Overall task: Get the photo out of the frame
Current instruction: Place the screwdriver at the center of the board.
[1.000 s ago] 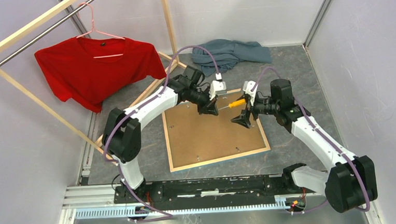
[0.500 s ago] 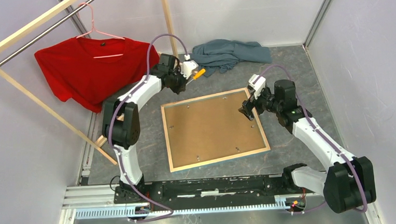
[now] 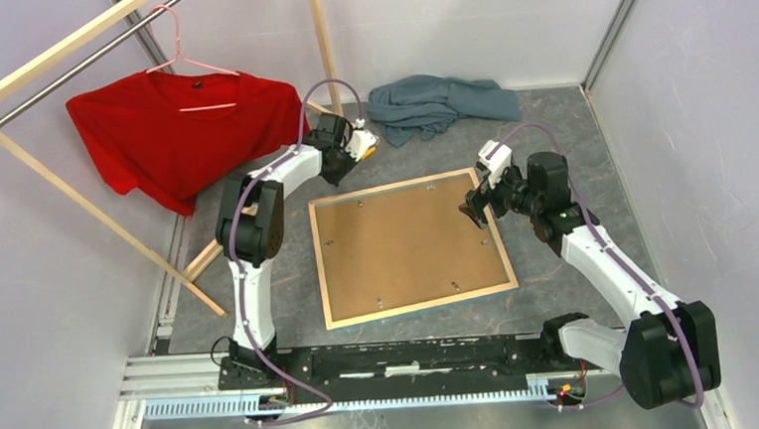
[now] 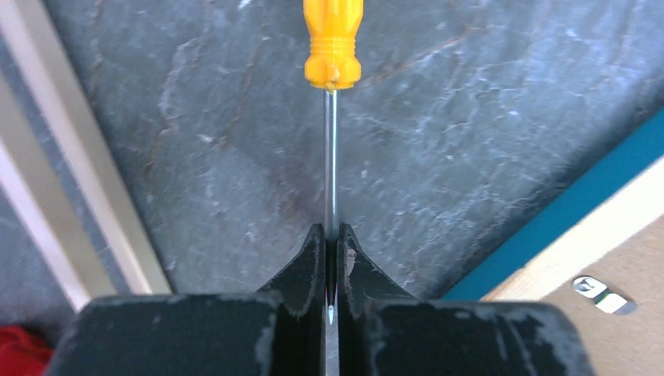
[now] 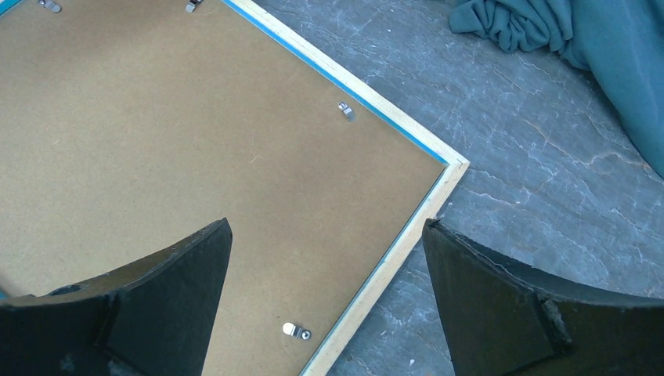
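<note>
The frame (image 3: 421,306) lies face down on the grey surface, pale wood edges up and a thin blue rim (image 5: 368,276) showing. A plain brown backing board (image 3: 407,243) held by small metal clips (image 5: 296,331) fills it, so the photo is hidden. My left gripper (image 3: 355,148) is beyond the frame's far left corner (image 4: 579,251). It is shut (image 4: 330,235) on the thin metal shaft of a yellow-handled screwdriver (image 4: 333,39). My right gripper (image 3: 475,209) hovers over the frame's far right corner (image 5: 450,164). It is wide open (image 5: 325,227) and holds nothing.
A wooden clothes rack (image 3: 65,189) with a red T-shirt (image 3: 176,127) on a pink hanger stands at the left. One of its floor rails (image 4: 47,157) runs close to my left gripper. A blue-grey cloth (image 3: 438,101) lies crumpled at the back. Walls close in on both sides.
My left arm has swung from above the backing board to beyond the frame's far left corner, carrying the screwdriver. My right gripper drew back to the frame's far right corner, then stayed.
</note>
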Controlling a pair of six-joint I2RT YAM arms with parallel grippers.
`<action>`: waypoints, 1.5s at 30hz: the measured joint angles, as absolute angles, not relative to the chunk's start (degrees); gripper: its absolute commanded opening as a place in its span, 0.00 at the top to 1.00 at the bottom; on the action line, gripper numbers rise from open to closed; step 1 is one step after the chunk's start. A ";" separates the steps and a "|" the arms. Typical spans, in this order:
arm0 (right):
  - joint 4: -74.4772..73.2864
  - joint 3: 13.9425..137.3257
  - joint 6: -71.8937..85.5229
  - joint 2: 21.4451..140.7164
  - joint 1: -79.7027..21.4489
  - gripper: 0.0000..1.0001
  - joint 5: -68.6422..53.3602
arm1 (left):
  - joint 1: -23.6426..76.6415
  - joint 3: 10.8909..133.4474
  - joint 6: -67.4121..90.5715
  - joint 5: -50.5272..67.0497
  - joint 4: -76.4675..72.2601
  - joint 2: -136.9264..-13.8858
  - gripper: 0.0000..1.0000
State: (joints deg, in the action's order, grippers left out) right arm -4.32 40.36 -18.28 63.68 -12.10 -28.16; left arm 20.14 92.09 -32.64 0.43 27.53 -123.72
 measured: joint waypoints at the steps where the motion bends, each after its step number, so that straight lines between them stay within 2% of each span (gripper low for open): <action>1: -4.29 40.36 -18.28 63.68 -12.05 0.02 -28.12 | 20.08 92.25 -32.53 -0.30 27.33 -123.74 0.98; 7: -4.29 40.36 -18.31 63.24 -11.88 0.02 -27.90 | 19.27 93.23 -30.65 -4.78 25.76 -124.81 0.97; 13: -4.29 40.36 -18.41 63.13 -11.84 0.02 -27.88 | 19.07 95.02 -30.02 -7.49 25.17 -126.52 0.80; 17: -4.29 40.36 -18.46 63.02 -11.84 0.02 -27.88 | 19.07 95.61 -29.26 -8.69 25.15 -126.82 0.64; 25: -4.32 40.36 -18.72 62.94 -11.84 0.02 -27.86 | 19.05 96.12 -27.92 -8.99 24.97 -126.87 0.53; 32: -4.32 40.14 -19.38 62.94 -11.84 0.02 -27.79 | 19.05 96.23 -26.22 -5.41 25.91 -125.75 0.38; 40: -4.32 39.75 -20.25 62.94 -11.84 0.02 -25.30 | 19.77 93.60 -24.77 2.74 28.29 -115.81 0.29; 45: -4.32 39.72 -21.19 63.05 -11.81 0.06 -23.11 | 20.08 85.36 -25.17 9.80 28.93 -102.30 0.20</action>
